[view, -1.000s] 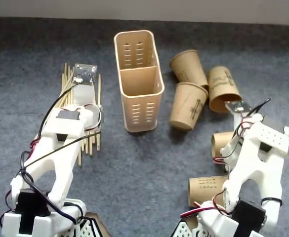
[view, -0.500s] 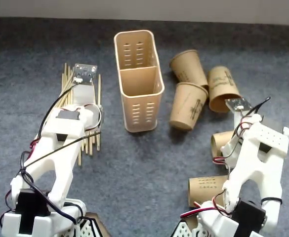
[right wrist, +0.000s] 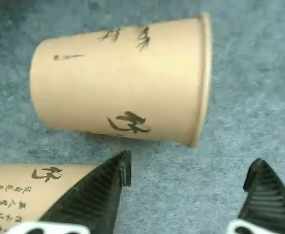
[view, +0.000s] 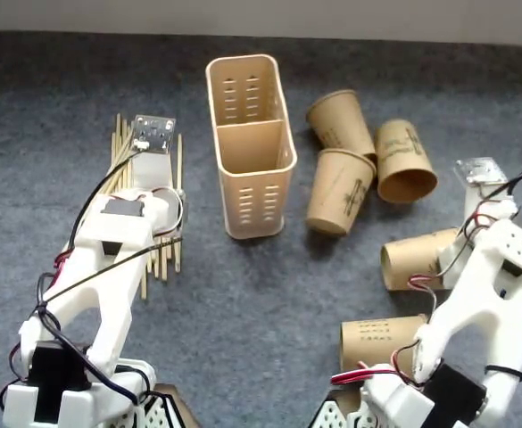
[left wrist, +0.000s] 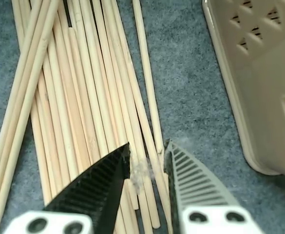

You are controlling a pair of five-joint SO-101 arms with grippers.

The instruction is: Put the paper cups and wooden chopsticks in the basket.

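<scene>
So, high view: the tan slotted plastic basket [view: 256, 205] sits mid-table on the grey carpet-like cover [view: 46, 107], five brown paper cups [view: 339, 192] lying on their sides along one flank, the pale wooden chopsticks [view: 160, 261] piled on the other, partly under the left arm [view: 109, 259]. Left wrist view: the left gripper [left wrist: 147, 157] has jaws slightly parted, tips straddling a couple of sticks, basket wall nearby. Right wrist view: the right gripper [right wrist: 191, 161] is spread wide over the cover beside one cup's rim. Cups carry dark print, too scrawly to read.
</scene>
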